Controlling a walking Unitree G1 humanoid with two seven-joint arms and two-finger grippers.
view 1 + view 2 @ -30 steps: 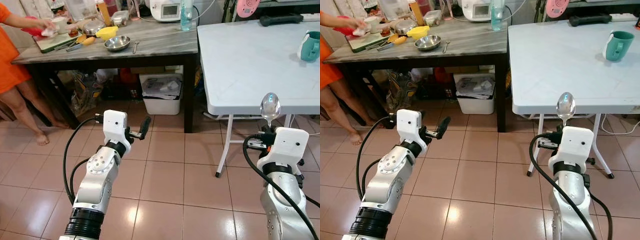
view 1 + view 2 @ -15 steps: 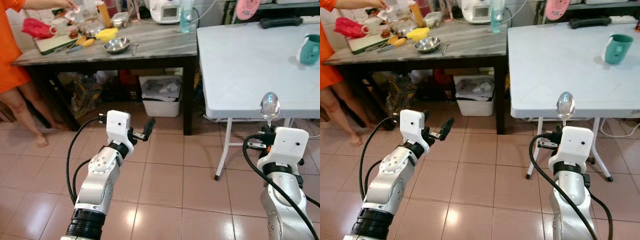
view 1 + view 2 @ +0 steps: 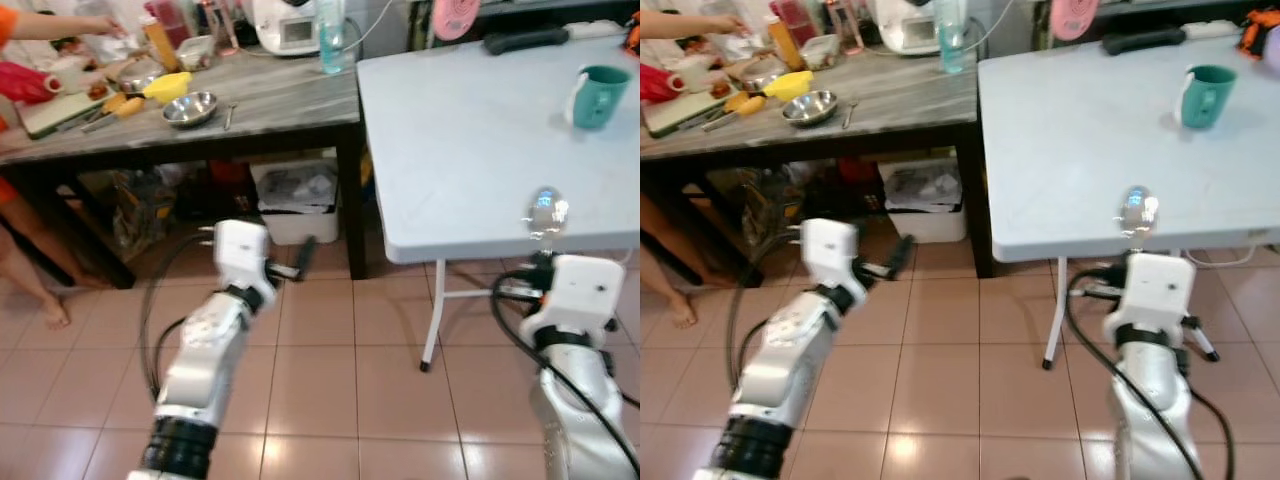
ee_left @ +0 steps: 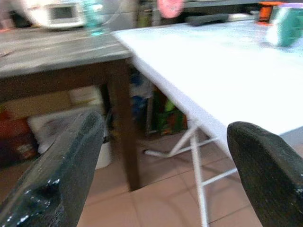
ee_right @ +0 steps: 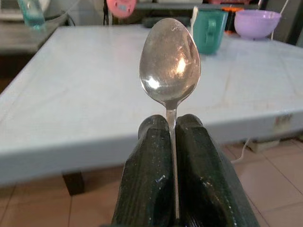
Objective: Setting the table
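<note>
The right hand (image 5: 173,137) pinches a spoon (image 5: 170,61) by its handle, bowl upright, just before the near edge of the white counter (image 3: 470,150). A teal mug (image 3: 597,95) stands far back on it. The left hand (image 4: 156,165), fingers spread, hangs over the tiled floor (image 3: 330,370).

This was a home kitchen or dining corner. A grey marbled surface (image 3: 280,105) carried a steel bowl (image 3: 189,108), a cutting board (image 3: 50,112), bottles and what looked like a rice cooker (image 3: 283,24), with a person's hand (image 3: 100,24) working there. Terracotta floor tiles (image 3: 330,380) ran under a white folding surface (image 3: 470,150) holding a teal mug (image 3: 595,94).
</note>
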